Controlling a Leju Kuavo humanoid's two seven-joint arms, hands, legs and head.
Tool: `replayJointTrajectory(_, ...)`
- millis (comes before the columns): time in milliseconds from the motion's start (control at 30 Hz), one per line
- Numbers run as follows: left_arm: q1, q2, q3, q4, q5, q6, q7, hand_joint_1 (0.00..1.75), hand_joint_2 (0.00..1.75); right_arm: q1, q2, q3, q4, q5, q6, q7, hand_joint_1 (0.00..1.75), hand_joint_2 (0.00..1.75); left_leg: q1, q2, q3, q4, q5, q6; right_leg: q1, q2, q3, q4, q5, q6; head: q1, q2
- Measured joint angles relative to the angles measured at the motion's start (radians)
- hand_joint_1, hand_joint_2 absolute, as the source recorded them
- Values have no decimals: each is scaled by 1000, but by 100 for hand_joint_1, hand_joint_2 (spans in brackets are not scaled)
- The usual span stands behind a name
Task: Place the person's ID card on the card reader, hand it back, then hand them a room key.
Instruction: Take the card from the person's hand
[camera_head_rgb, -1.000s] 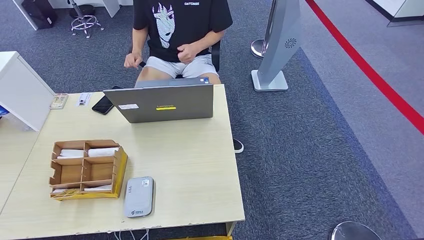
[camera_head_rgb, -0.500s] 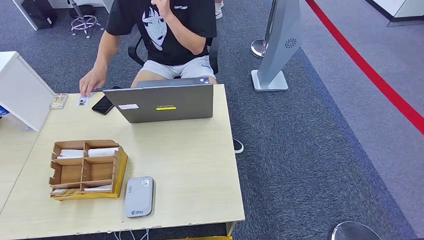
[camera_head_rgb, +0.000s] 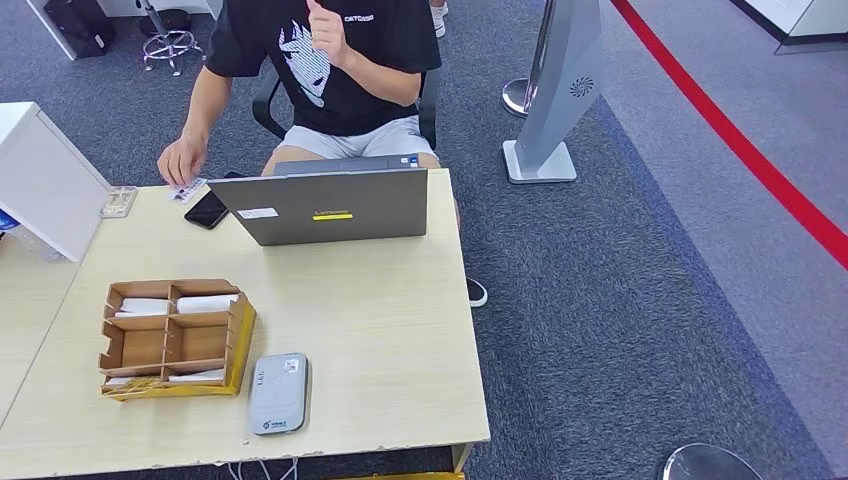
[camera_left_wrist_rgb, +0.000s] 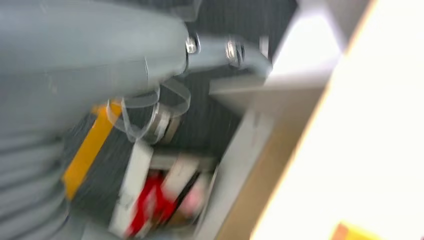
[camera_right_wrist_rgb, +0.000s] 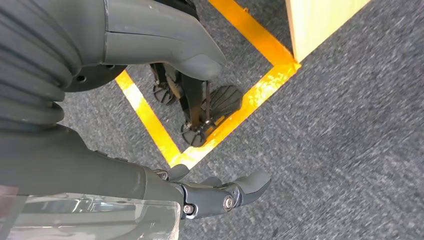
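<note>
Lifted off the table's (camera_head_rgb: 400, 330) upper left: ID card (camera_head_rgb: 187, 189), apparently pinched in the person's hand (camera_head_rgb: 181, 160), shifted toward the phone (camera_head_rgb: 206, 210).

You are looking down on a pale wooden table (camera_head_rgb: 380, 330) standing on grey carpet. At its far edge a grey laptop (camera_head_rgb: 325, 205) stands open with its lid's back toward you. Just beside the laptop's left corner lies a black phone (camera_head_rgb: 206, 210), and past that a small card (camera_head_rgb: 187, 190) sits at the table's far edge under a person's fingertips. Further left rests a small clear item (camera_head_rgb: 117, 202), too small to identify. Nearer you, on the left, a wooden compartment tray (camera_head_rgb: 172, 338) holds white cards. Just beside its near right corner lies a grey card reader (camera_head_rgb: 277, 393).
</note>
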Motion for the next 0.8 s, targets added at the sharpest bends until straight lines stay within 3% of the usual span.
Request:
replayJointTrajectory(200,-41,59,113,3,69,23,-20,0,175,-1,-1,-7,-2,17,0,16,0,175,0,0,1,0,0,0,0,0,0,0,0,0,0,0)
replayJointTrajectory(533,-70,110,180,-100,217,-1,-22,0,175,-3,-2,-8,-4,38,6,18,0,175,0,0,0,0,0,0,0,0,0,0,0,0,-1,0)
replayJointTrajectory(700,-68,68,189,-330,201,-35,-22,0,175,-3,-2,-17,-5,43,11,18,0,175,-1,0,0,0,0,0,-1,-1,0,0,0,0,-1,0)
replayJointTrajectory(800,-29,4,150,-546,166,62,-23,0,175,-3,-2,-25,-6,41,14,18,0,175,-1,1,1,1,0,0,-1,1,0,0,0,0,-1,0)
